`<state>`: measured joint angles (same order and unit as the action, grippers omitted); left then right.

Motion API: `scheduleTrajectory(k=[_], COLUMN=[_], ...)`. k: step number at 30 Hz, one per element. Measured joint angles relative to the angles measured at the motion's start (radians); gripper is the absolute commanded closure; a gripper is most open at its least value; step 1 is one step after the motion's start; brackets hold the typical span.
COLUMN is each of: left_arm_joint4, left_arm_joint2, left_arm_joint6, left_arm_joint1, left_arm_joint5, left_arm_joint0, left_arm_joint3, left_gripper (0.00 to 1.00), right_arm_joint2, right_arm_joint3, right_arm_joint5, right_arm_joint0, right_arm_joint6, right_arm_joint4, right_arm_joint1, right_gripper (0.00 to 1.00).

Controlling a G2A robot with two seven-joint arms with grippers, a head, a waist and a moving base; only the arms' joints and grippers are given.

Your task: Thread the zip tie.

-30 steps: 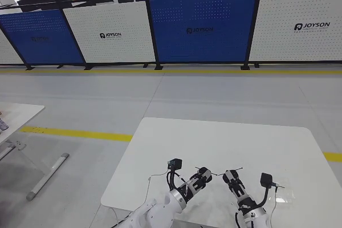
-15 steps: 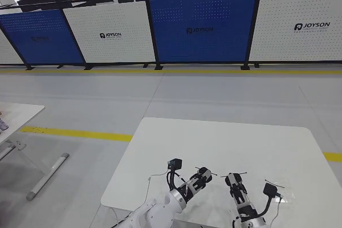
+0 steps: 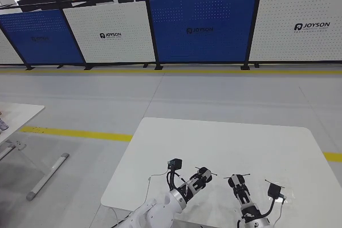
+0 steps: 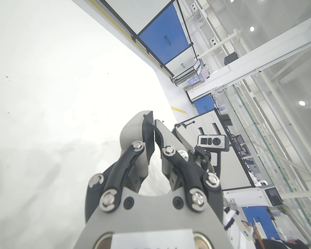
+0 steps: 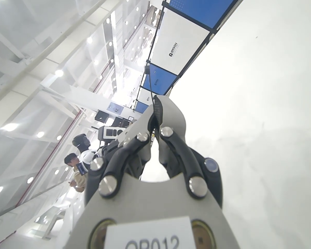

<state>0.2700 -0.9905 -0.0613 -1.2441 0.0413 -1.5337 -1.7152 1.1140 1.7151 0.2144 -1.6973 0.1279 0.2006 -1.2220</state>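
Note:
My right gripper [image 3: 233, 179] [image 5: 155, 102] is shut on a thin black zip tie [image 5: 150, 84]. The strap rises from the fingertips and ends in a small square head. From above, this tie [image 3: 244, 175] shows as a short dark line at the gripper's tip. My left gripper [image 3: 205, 172] [image 4: 154, 120] is also shut, with a short black strip [image 3: 212, 173] sticking out at its tips. Both grippers hover low over the white table [image 3: 228, 142] near its front edge. They are a small gap apart, and the two black pieces do not touch.
The table's front edge runs just below both arms. Bare tabletop stretches behind and to the right of the grippers. Another table [image 3: 11, 114] stands far left across the floor. Blue and white panels [image 3: 202, 31] line the back.
The right arm has drawn back toward the table's front edge and to the right, widening the gap to the left gripper. The left arm has kept still.

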Motion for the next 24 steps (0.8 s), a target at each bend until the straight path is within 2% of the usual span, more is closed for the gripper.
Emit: scheduleTrajectory(k=[7, 13, 24], left_arm_joint4=[0.0, 0.0, 0.0], left_arm_joint2=[0.0, 0.0, 0.0], left_arm_joint6=[0.0, 0.0, 0.0], left_arm_joint1=[0.0, 0.0, 0.0], left_arm_joint5=[0.0, 0.0, 0.0], left_arm_joint0=[0.0, 0.0, 0.0], left_arm_joint3=[0.0, 0.0, 0.0], left_gripper=[1.0, 1.0, 1.0], right_arm_joint2=[-0.027, -0.039, -0.015], right_arm_joint3=[-0.025, -0.044, -0.033], right_arm_joint5=[-0.038, -0.048, -0.033], right_arm_joint0=[0.037, 0.06, 0.048], right_arm_joint6=[0.002, -0.021, -0.045], right_arm_joint4=[0.008, -0.009, -0.029], right_arm_joint1=[-0.013, -0.021, -0.024], right_gripper=[1.0, 1.0, 1.0])
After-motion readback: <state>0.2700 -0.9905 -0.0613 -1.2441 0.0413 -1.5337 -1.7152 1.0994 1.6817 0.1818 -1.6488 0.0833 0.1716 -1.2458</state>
